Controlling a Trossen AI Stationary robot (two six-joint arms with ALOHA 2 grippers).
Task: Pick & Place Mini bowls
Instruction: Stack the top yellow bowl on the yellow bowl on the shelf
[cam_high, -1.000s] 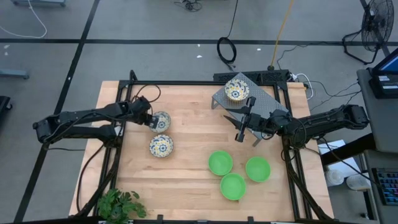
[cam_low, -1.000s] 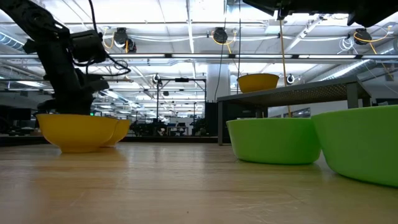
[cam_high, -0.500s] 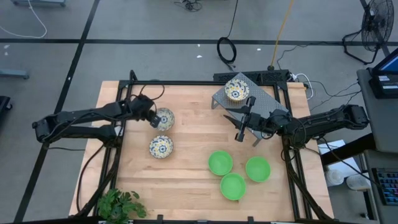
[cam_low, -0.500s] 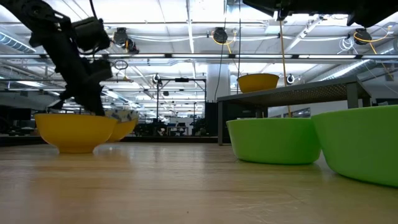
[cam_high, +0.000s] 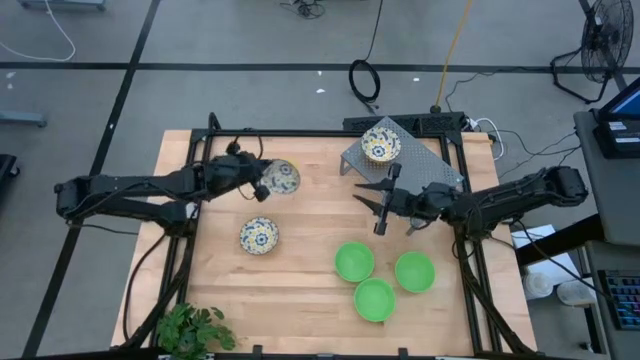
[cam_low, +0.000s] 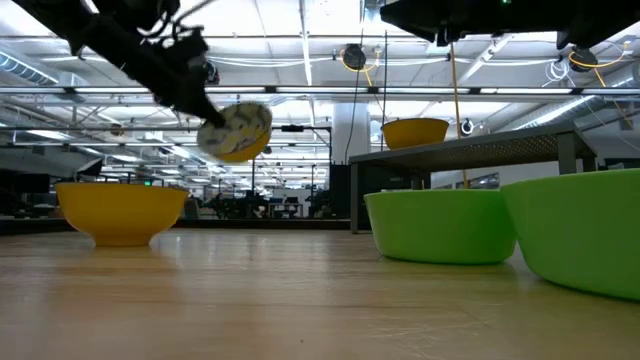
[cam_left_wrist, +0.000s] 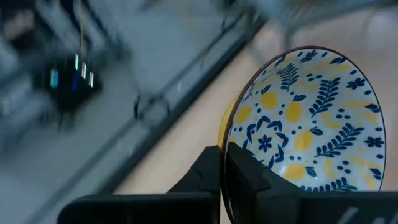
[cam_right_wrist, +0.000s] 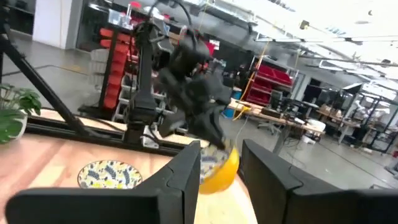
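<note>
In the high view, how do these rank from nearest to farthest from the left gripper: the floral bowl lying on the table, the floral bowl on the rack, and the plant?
Measured from the left gripper, whose jaws pinch a lifted floral bowl:
1. The floral bowl on the table, just in front of it, on the left side.
2. The floral bowl on the rack, across the table at the back right.
3. The plant, at the front left corner.

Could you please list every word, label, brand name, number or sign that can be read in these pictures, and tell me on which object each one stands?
None: no text can be read in any view.
Floral bowl held in the left gripper: leaf and flower pattern only, no writing.
Green bowls: plain.
Red bins in the room behind: any labels are too blurred to read.
Monitor beside the table: too small to read.
</note>
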